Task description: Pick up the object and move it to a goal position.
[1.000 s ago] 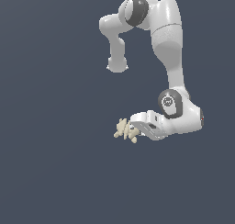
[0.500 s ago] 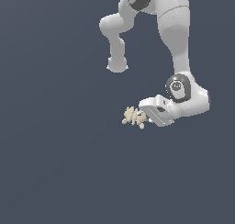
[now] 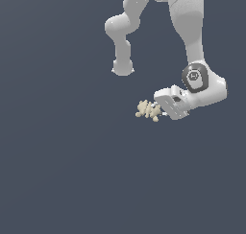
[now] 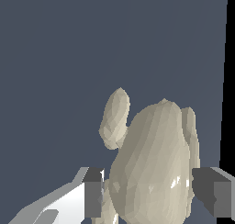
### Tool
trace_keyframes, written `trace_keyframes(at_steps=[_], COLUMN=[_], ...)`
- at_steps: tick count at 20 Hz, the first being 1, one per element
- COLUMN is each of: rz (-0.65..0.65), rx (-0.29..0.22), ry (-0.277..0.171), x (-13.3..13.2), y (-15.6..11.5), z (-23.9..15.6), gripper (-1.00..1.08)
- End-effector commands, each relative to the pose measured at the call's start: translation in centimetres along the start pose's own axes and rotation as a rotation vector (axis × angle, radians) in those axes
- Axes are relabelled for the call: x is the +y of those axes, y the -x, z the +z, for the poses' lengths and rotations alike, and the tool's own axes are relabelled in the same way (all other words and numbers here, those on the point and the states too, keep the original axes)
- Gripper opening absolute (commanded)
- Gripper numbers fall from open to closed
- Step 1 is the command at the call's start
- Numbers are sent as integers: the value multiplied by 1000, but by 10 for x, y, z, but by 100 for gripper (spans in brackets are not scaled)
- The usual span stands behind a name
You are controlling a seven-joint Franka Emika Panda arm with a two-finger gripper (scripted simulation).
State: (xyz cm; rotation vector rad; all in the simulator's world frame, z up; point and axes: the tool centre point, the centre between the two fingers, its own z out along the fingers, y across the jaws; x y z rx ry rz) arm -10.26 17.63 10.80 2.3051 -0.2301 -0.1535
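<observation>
Cream-beige object (image 3: 148, 110) sits at the gripper (image 3: 161, 111) tip, at 9 o'clock of the wrist housing in the exterior view. Only the wrist view shows the grasp: dark finger pads (image 4: 93, 193) flank the lobes (image 4: 151, 163), clenched on them. Uniform slate surface (image 3: 62, 170) surrounds the object with open room on the sides away from the gripper

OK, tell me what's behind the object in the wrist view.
Behind the object only a plain dark blue-grey backdrop shows, with a black strip at one edge. The object, between the tool's fingers, covers whatever lies directly behind it.
</observation>
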Motion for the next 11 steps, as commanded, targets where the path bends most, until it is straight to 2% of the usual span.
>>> trace_keyframes(at_steps=[1,5,11], rz=[1,2,2], rx=[-1,-2,-3], ry=[1,1,0], x=[0,-1,-2], y=[12,22,20], z=[-6,-11,-11], gripper=[-100,-100,-100])
